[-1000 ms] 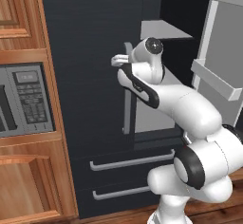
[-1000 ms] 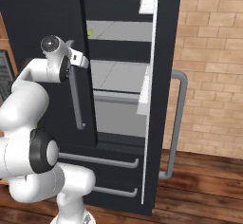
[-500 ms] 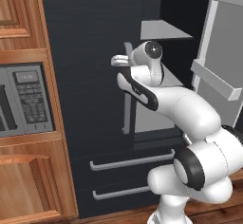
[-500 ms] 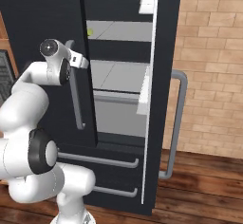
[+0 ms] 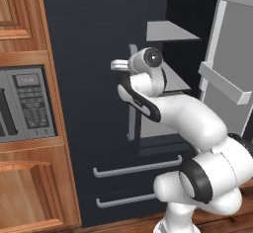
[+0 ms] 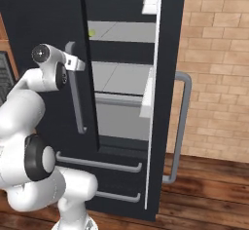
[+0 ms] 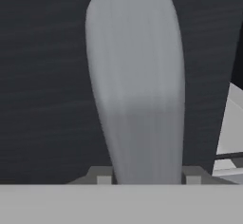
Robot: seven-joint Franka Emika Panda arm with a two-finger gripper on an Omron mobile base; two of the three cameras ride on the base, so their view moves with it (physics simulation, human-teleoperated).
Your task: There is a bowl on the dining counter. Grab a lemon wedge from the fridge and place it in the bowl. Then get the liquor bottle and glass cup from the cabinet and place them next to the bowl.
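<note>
Black fridge (image 6: 44,19) dead ahead, right door swung open on pale grey shelves (image 6: 124,78), small yellow-green lemon wedge (image 6: 91,33) at shelf's 9 o'clock edge. End effector (image 7: 141,178) clamped on closed left door's grey bar handle (image 7: 137,95) (fingertips (image 7: 102,175) flanking it). Microwave (image 5: 24,103) at 9 o'clock; brick wall (image 6: 219,53) at 3.

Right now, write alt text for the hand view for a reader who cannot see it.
A grey bar handle on the black fridge door runs up the middle of the picture, seated between the tool tips, which sit against both its sides at the bottom. At the right edge, a sliver of the fridge's pale interior shows.
</note>
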